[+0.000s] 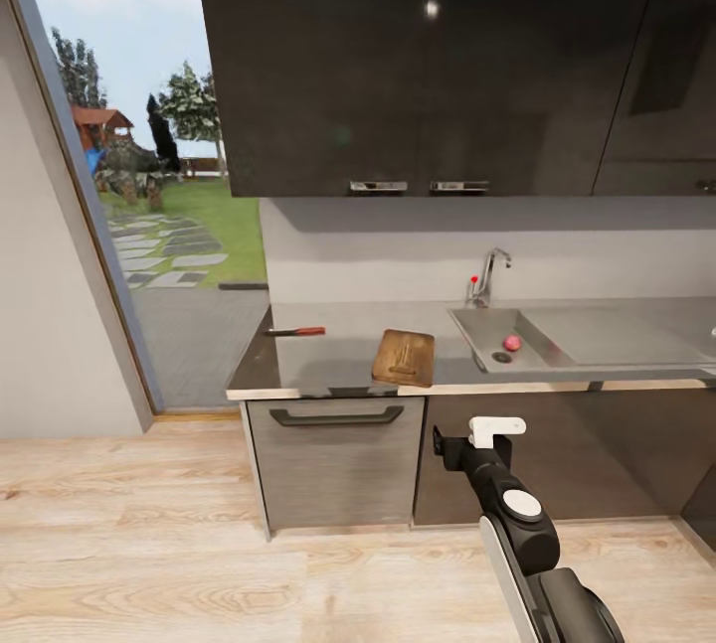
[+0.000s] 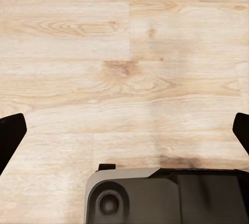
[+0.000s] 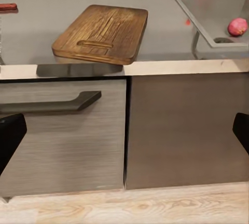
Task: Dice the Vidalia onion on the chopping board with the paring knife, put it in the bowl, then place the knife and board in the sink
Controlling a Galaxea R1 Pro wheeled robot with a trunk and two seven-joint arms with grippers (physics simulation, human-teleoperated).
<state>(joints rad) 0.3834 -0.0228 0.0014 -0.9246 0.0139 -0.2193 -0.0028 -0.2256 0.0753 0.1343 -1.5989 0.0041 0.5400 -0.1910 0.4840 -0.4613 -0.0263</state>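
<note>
The Vidalia onion [image 1: 511, 343] lies in the sink [image 1: 597, 337], just beside the round drain [image 1: 502, 357], above and slightly to the right of the right gripper [image 1: 467, 444] in the head view. In the right wrist view the onion [image 3: 237, 26] sits just beyond the drain, with the gripper's two dark fingertips [image 3: 10, 135] spread wide at the frame edges and nothing between them; the jaws stand apart.

The right arm [image 1: 522, 524] reaches up and forward from the lower part of the head view, wrist raised to about the height of the cabinet fronts, below the countertop [image 1: 318, 365] edge and well apart from the onion.

The chopping board [image 1: 404, 357] lies on the countertop left of the sink, its near edge overhanging the counter's front lip; the wrist view shows its slot handle [image 3: 96, 43] toward the robot. The paring knife [image 1: 295, 331] lies further left on the countertop, red handle pointing toward the board, well apart from it. A chrome tap [image 1: 490, 273] and small red knob [image 1: 473, 279] stand behind the sink.

The left gripper [image 2: 124, 130] faces the pale wooden floor [image 2: 124, 68], its dark fingertips [image 2: 11, 133] wide apart, holding nothing. A drawer with a dark handle [image 1: 336, 415] sits under the board.
</note>
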